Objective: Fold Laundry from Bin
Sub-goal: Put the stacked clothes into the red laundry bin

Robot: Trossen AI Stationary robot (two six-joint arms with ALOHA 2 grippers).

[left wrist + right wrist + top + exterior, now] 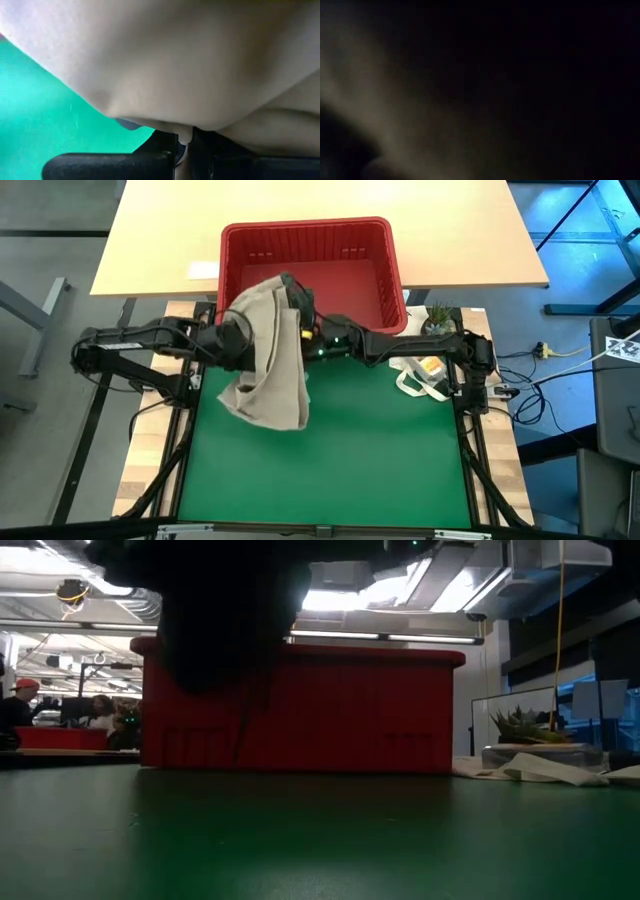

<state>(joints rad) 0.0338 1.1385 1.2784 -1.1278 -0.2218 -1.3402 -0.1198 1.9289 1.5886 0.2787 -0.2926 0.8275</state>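
Note:
A beige-tan garment [275, 370] hangs in the air in front of the red bin's [310, 228] near left corner, above the green mat [330, 470]. In the low view it is a dark mass [230, 620] clear of the mat. My left gripper [243, 332] comes in from the table's left and is shut on the cloth. My right gripper [295, 292] reaches in from the right at the garment's top, and the cloth drapes over it. Cloth fills both wrist views. My left gripper pinches a bunched fold of the garment [186, 134] between its two shut fingers, slanting down from the table's left. The cloth swells out beyond the fingers and hangs slack, lifted clear of the mat. My right gripper is shut at the garment's top edge [285, 285], coming in level from the table's right. The cloth itself covers the place of contact, so which part it has cannot be told. The garment hangs below it.
A white cloth bag [420, 383] and a small potted plant [437, 318] sit at the mat's far right. The bin [300, 710] stands along the far edge, with a wooden table [470, 240] behind it. The mat's near half is bare. People sit far off in the room [20, 705].

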